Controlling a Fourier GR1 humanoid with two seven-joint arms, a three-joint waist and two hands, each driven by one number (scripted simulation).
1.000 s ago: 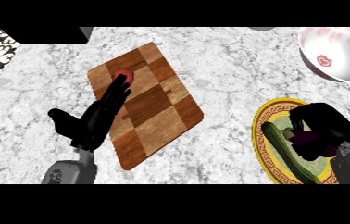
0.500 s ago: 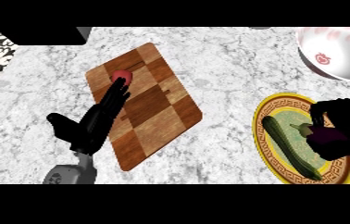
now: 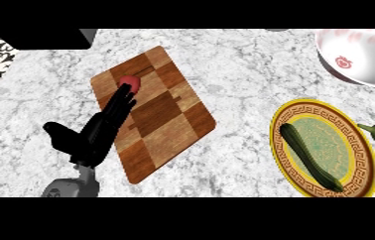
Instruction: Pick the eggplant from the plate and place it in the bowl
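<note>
Left robot hand [image 3: 92, 135] at 8 o'clock: open, fingers straight and pointing to 1 o'clock, holding nothing. It lay over the cutting board [image 3: 172, 120], fingertips at or just short of a small red thing [image 3: 132, 80] near the board's far end; contact could not be told. Right robot hand: in no part of the view, last seen holding the eggplant.

Board sat slantwise on the grey marbled counter [image 3: 242, 70], left of centre.

Out at 4 o'clock, a yellow patterned plate [image 3: 311, 106], partly cut by the right edge. On it a long dark-green vegetable [image 3: 311, 157], lying lengthwise from 11 to 5 o'clock. It read as a cucumber or the like; no purple eggplant showed on the plate or anywhere else. A small green scrap [image 3: 366, 130] poked in at the right edge above the plate's rim; what it belonged to could not be told.

At 2 o'clock, well apart from the plate, a white bowl [image 3: 351, 60] with a red mark, half out of view. Nothing showed in its visible part.

Judgement: placing not done. The pick was made. Left to do: bring the eggplant over the bowl and release it.
</note>
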